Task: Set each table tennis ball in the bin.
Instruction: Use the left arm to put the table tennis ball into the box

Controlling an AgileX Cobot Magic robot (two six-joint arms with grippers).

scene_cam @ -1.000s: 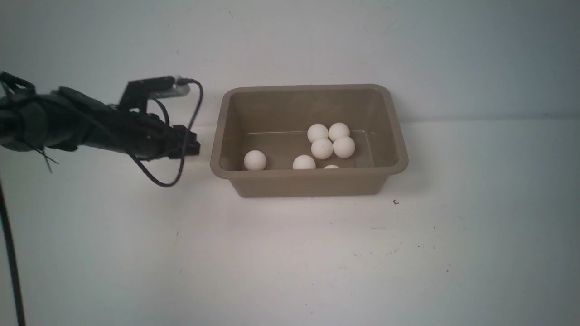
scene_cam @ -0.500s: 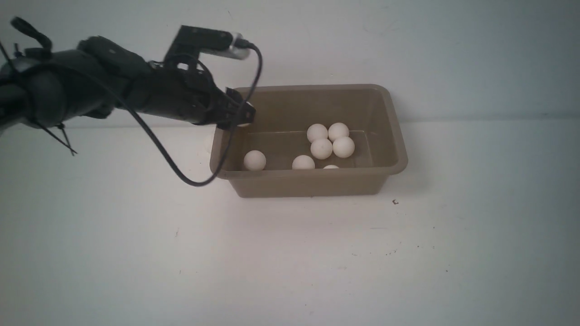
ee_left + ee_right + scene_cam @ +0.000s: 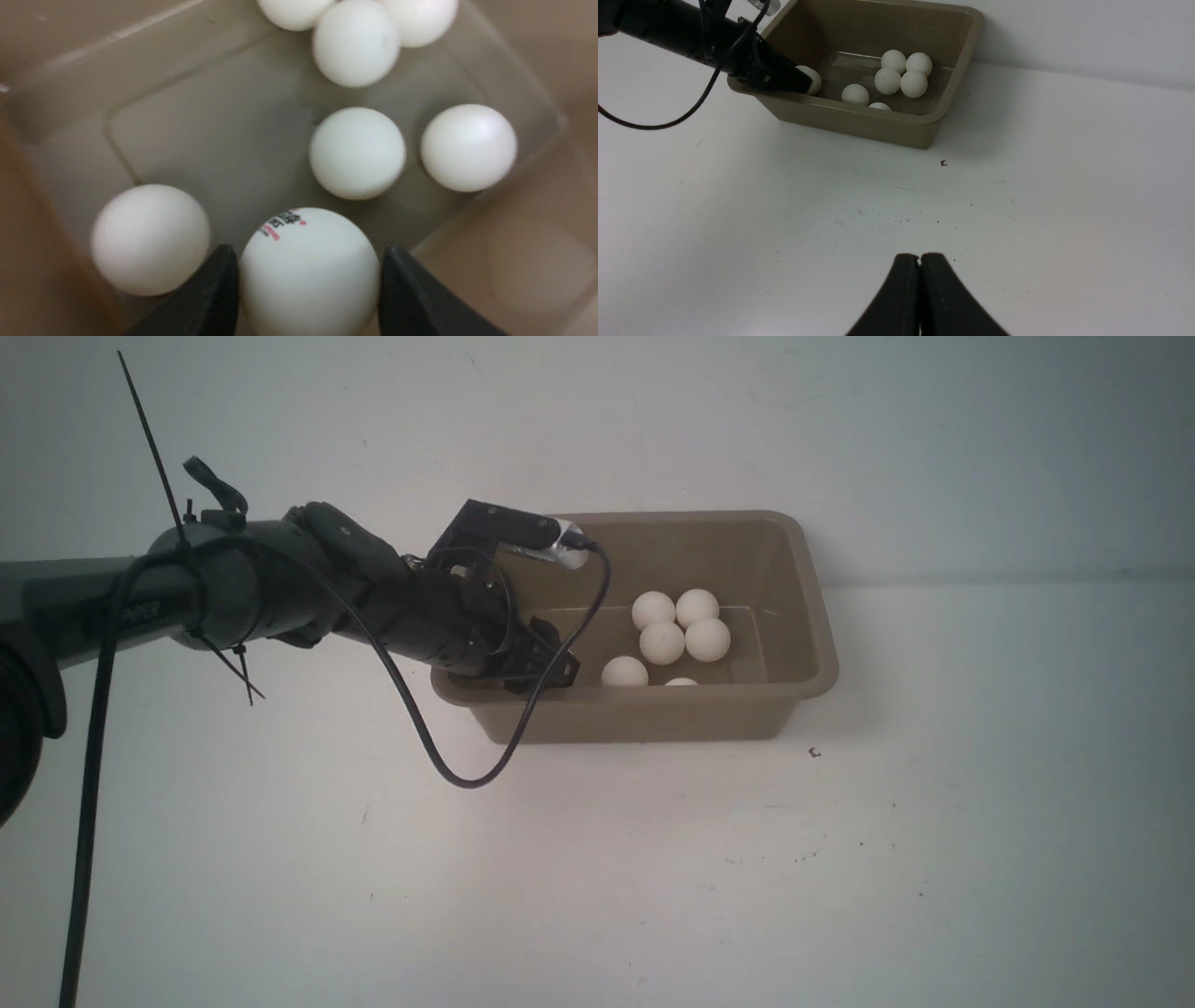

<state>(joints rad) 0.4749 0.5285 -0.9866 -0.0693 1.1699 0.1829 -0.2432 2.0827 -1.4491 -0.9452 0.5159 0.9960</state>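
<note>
the bin [image 3: 812,616] sat toward the back of the white table [image 3: 653,877], its far rim close to the wall, with wide bare tabletop in front of it and to its right. the left arm crossed the bin's left rim by the near-left corner, and the left gripper [image 3: 553,672] dipped inside, hemmed by the near and left walls; a black cable [image 3: 467,775] drooped outside the near wall. its fingers [image 3: 210,298] were clamped on a printed ball [image 3: 308,275], one on each side, the red and dark print turned toward the wrist camera; whether the ball touched the bin floor could not be told. a loose ball [image 3: 149,238] lay on the floor just beside one finger. two more table tennis balls [image 3: 357,151] lay apart ahead of the grip, and a tight cluster [image 3: 663,642] of four sat mid-floor, toward the right wall. the right gripper [image 3: 920,261] was pressed shut on nothing, over bare table well in front of the bin.
</note>
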